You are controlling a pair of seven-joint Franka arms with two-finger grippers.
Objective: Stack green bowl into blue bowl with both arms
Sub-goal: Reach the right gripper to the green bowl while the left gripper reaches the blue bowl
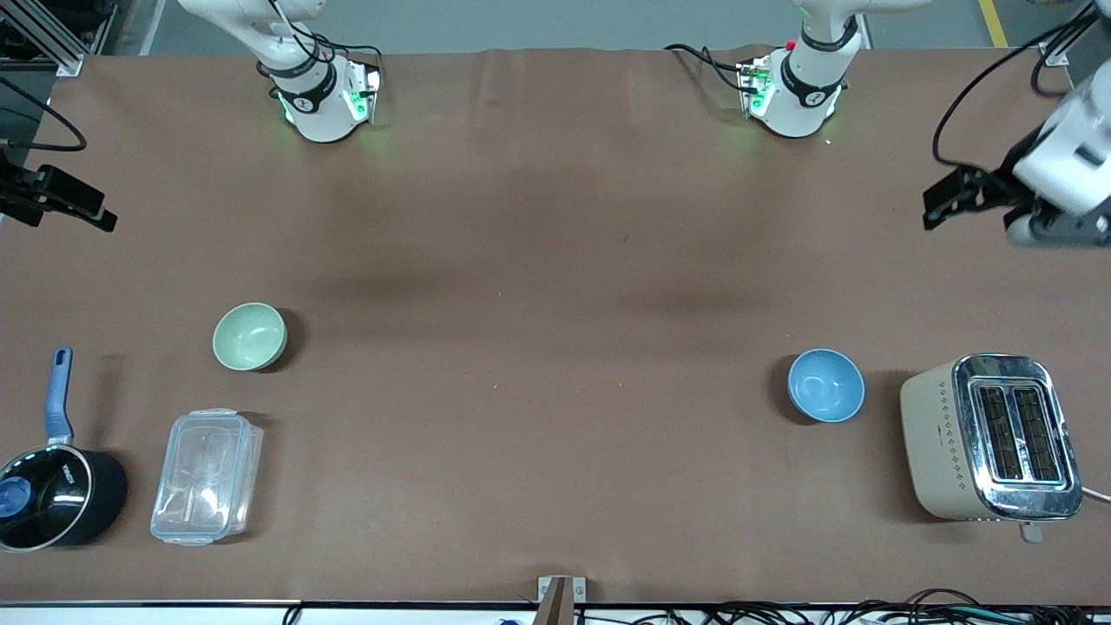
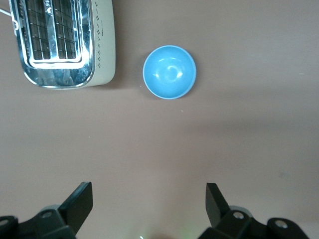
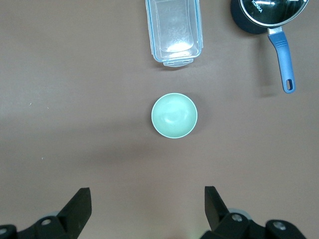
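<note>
- Brown matting is covering the table [image 1: 555, 260]; both arm bases are standing along the top of the front frame.
- Sitting at lower left of that frame, the green bowl [image 1: 250, 336] is resting upright and empty, near a clear lidded container [image 1: 207, 476] and a black saucepan [image 1: 54, 495].
- Sitting at lower right, well apart from it, the blue bowl [image 1: 825, 384] is lying just beside a toaster [image 1: 989, 437].
- Hanging at the frame's left edge, the right gripper [image 3: 147, 204] is holding nothing, fingers spread wide, probably poised for the green bowl.
- Hanging at the right edge, the left gripper [image 2: 148, 201] is likewise gaping and empty, with the blue bowl in its view.
</note>
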